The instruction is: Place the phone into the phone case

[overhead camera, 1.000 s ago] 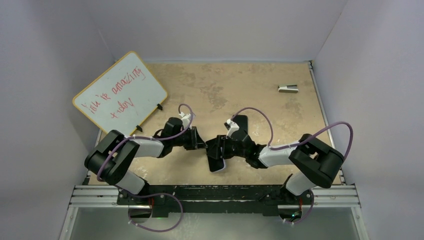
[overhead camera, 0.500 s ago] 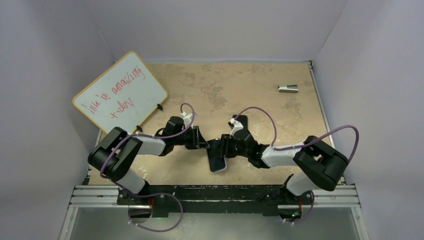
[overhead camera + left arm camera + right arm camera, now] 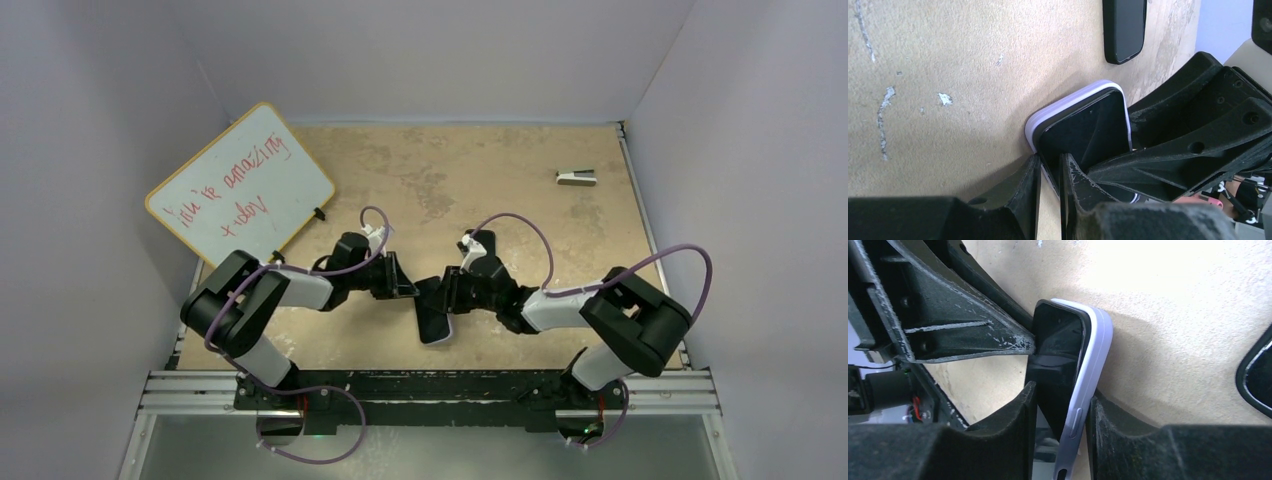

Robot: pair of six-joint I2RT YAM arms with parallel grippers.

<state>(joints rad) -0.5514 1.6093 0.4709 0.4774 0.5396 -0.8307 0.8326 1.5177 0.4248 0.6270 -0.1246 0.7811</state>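
**Phone and case, mid-insertion.** The phone (image 3: 1058,340) is shown lying inside the phone case (image 3: 1094,360), with the pale rim around its dark face. Both are held tilted near the middle of the surface (image 3: 948,75); contact with it cannot be told. The pair is being clamped face-to-back by the right end effector (image 3: 1060,400), and one edge is pinched by the left end effector (image 3: 1049,167). At one corner the phone appears slightly proud of the rim. Insertion is therefore judged nearly complete, with final seating left. A second black slab (image 3: 1124,30) lies nearby.
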